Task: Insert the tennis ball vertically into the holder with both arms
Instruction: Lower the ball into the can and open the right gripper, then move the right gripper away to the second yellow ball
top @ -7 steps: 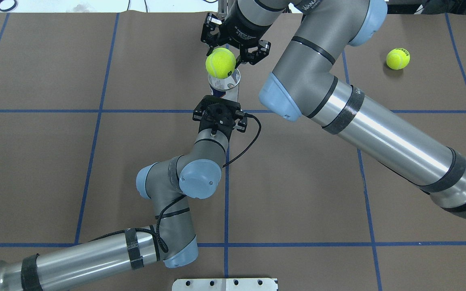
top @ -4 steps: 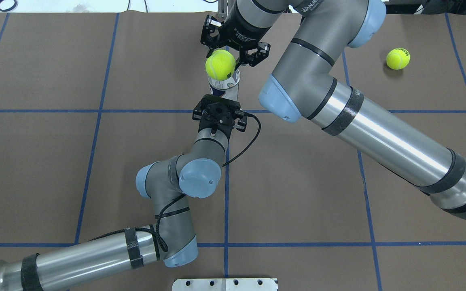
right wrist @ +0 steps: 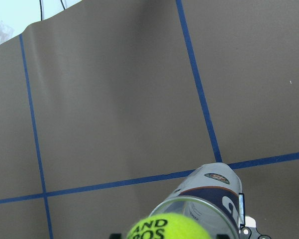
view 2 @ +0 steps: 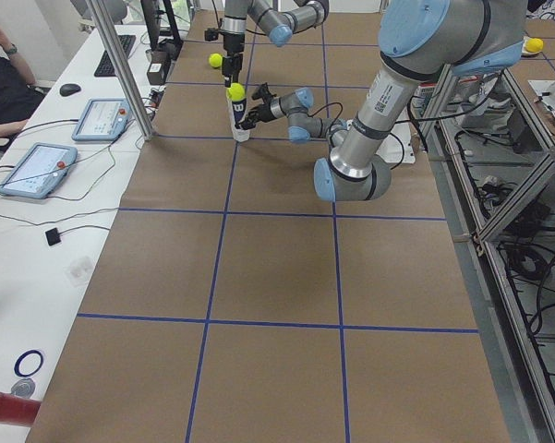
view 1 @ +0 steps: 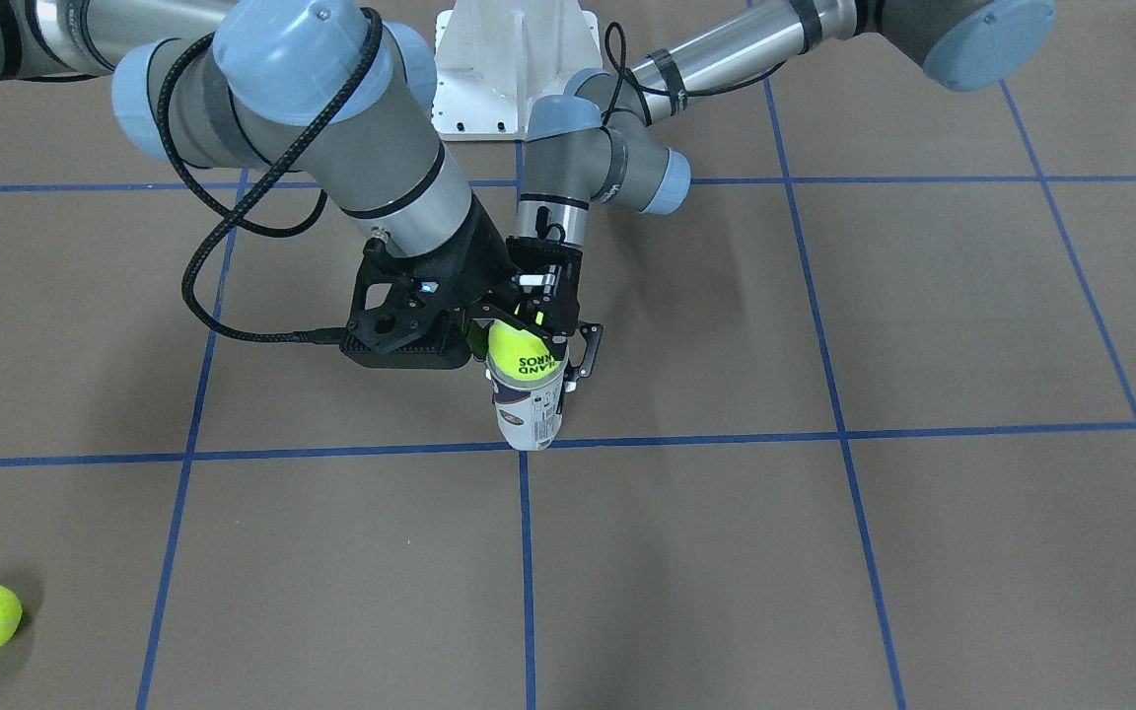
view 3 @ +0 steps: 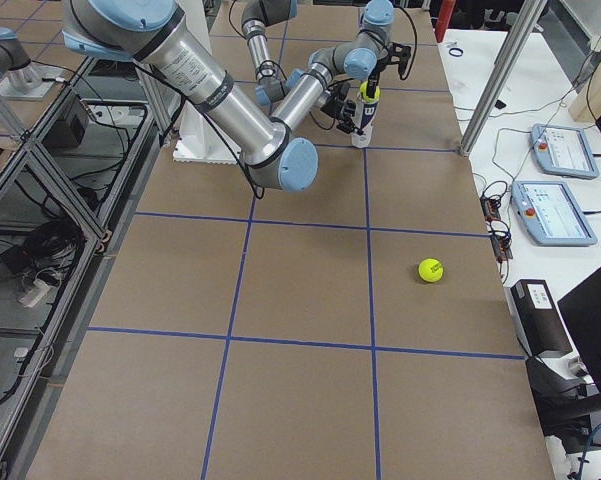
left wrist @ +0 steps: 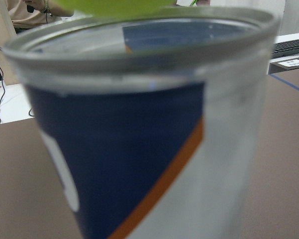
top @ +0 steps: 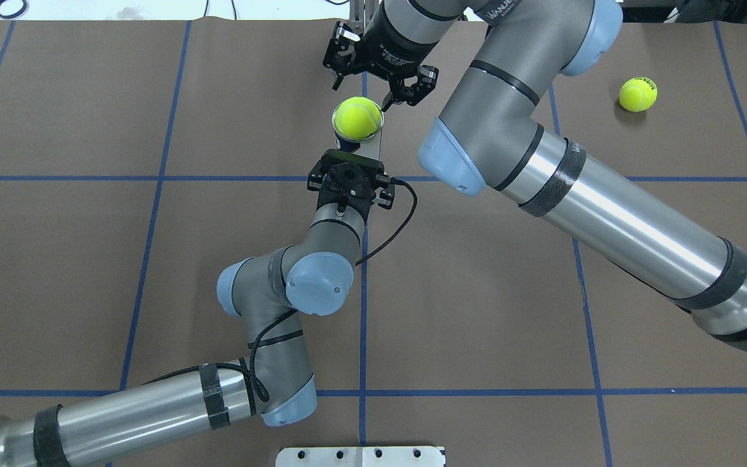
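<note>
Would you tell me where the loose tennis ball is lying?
In the overhead view, the loose tennis ball lies on the table's far right, beyond the right arm, well apart from the holder.

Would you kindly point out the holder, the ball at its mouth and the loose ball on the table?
holder (view 1: 527, 419), front-facing view, lower label wall.
ball at its mouth (top: 358, 118), overhead view, top surface.
loose ball (top: 638, 95), overhead view, centre.
</note>
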{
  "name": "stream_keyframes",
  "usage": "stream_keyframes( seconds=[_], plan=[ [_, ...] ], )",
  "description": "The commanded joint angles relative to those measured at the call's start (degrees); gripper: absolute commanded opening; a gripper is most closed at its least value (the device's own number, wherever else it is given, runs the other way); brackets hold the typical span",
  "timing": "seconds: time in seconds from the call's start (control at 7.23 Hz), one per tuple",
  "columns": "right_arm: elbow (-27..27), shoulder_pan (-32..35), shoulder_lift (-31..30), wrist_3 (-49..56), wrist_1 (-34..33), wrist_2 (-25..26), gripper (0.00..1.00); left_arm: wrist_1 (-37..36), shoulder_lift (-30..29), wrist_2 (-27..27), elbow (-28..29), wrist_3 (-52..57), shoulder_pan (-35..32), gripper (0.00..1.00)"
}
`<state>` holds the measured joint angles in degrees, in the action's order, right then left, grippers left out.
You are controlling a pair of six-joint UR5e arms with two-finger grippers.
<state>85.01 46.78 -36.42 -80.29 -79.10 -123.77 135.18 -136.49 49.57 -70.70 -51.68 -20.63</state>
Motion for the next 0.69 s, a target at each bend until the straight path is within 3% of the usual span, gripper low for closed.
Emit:
stream_keyframes(
  seconds=[0.0, 0.28, 0.55],
  plan=[
    [0.24, 0.24, -0.06, 0.31, -0.01, 0.11, 0.99, 0.00, 0.00, 0.00, -0.06, 0.00, -0.03, 0.72],
    [0.33, 4.43, -2.50, 5.62, -0.09, -0.42, 0.99, 0.00, 0.00, 0.00, -0.06, 0.00, -0.11, 0.73],
    [-0.63, 12.06, -11.00, 25.60, -0.36, -0.24, 0.99, 0.00, 0.00, 0.00, -0.06, 0.00, -0.46, 0.73]
  ],
)
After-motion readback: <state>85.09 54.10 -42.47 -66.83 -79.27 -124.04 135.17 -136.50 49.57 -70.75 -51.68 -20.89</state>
